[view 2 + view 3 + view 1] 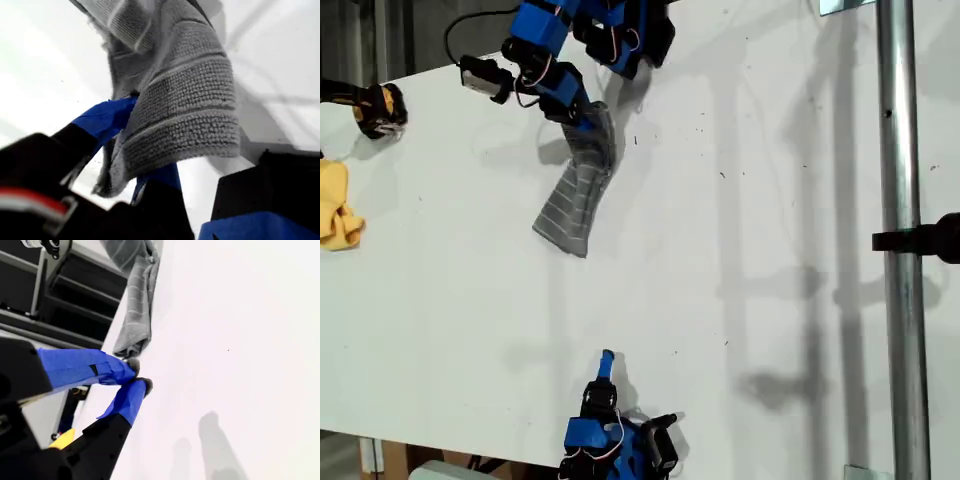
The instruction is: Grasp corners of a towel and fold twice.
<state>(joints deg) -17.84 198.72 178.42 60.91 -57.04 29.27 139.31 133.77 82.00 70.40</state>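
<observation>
The grey striped towel [575, 200] hangs bunched in a narrow drape from my first gripper [588, 125] near the top of the exterior view, its lower end resting on the white table [740, 300]. In the first wrist view the towel [185, 115] folds over a blue fingertip [107, 117], and my first gripper [135, 150] is shut on it. Which corner is held cannot be told. My second gripper [608, 358] stands at the bottom edge of the exterior view, well apart from the cloth. Its blue tips meet, so my second gripper [137, 375] is shut on nothing, with the towel [135, 315] beyond.
A plain yellow cloth [335, 210] lies crumpled at the exterior view's left edge. A black and yellow object [375, 105] sits above it. A metal pole [900, 250] with a black clamp runs down the exterior view's right side.
</observation>
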